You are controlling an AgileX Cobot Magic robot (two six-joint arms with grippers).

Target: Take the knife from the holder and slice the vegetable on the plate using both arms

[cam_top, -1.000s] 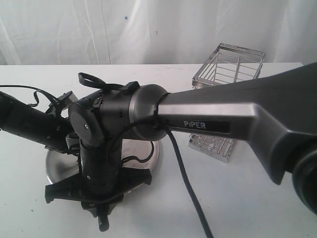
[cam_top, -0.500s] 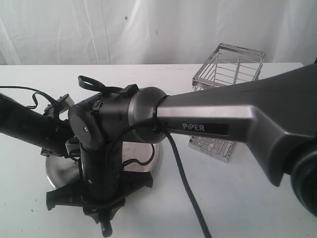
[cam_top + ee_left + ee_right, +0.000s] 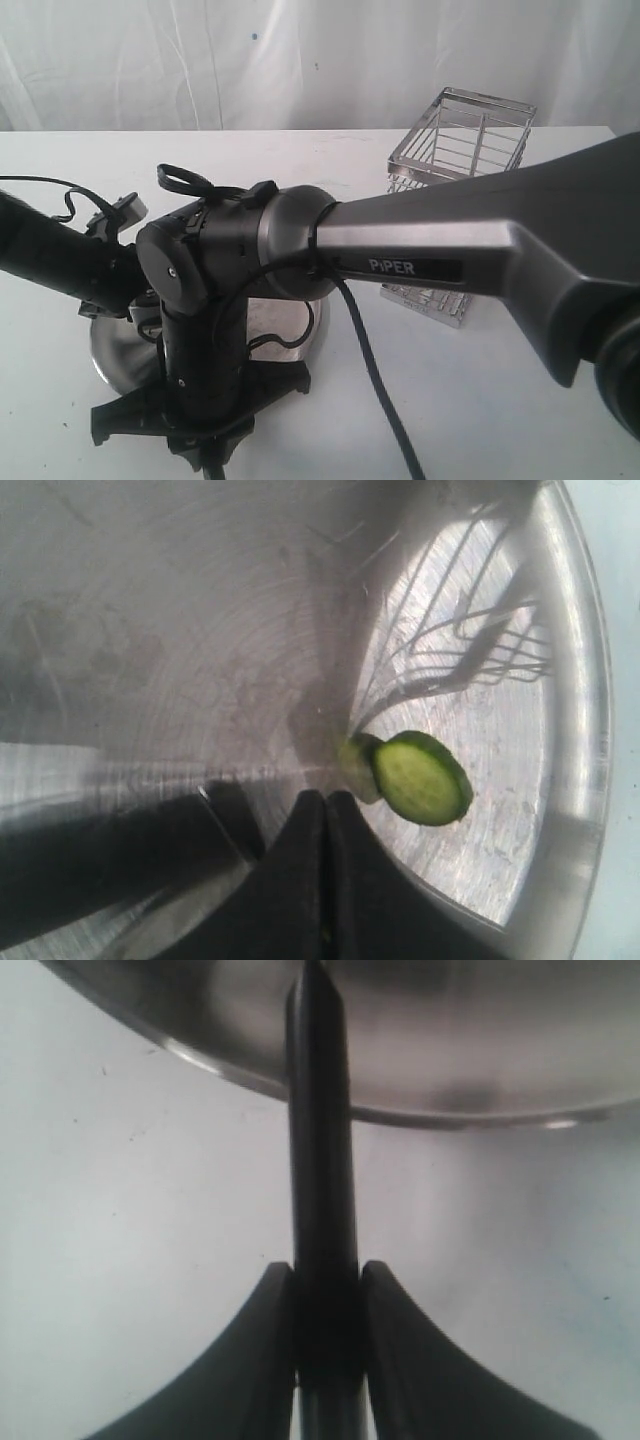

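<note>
Step in hand (judged): slicing. The knife is out of the holder and the vegetable is partly cut.

- Black left arm [image 3: 50,255]: its left fingers [image 3: 300,870] are pressed flat together with nothing seen between them. Their tips rest low over the large round shiny steel plate [image 3: 585,730].
- Small green vegetable [image 3: 420,778]: it lies on the plate just past the left fingertips, close enough that I cannot tell touching from apart. A round slice with a pale face is turned to the camera, and a second green piece [image 3: 357,765] sits tucked behind it.
- Right arm with the grey PIPER link [image 3: 430,240]: its right fingers [image 3: 265,1340] are narrow, clamped on the slim black-handled kitchen knife [image 3: 320,1160]. The knife runs straight out from the fingers and its pointed end crosses the plate rim [image 3: 200,1060].
- Tall chrome wire holder [image 3: 460,140]: it stands on the white desk [image 3: 480,400], well apart from both pairs of fingers.

Next move (judged): carry the blade further in over the plate until it is above the uncut piece. The left fingers should steady that piece while the blade presses down beside them, not onto them. The exterior view hides the cutting spot behind the right wrist.

Count: arms 2; knife 1; plate 1; holder 1; green pieces in view 2.
</note>
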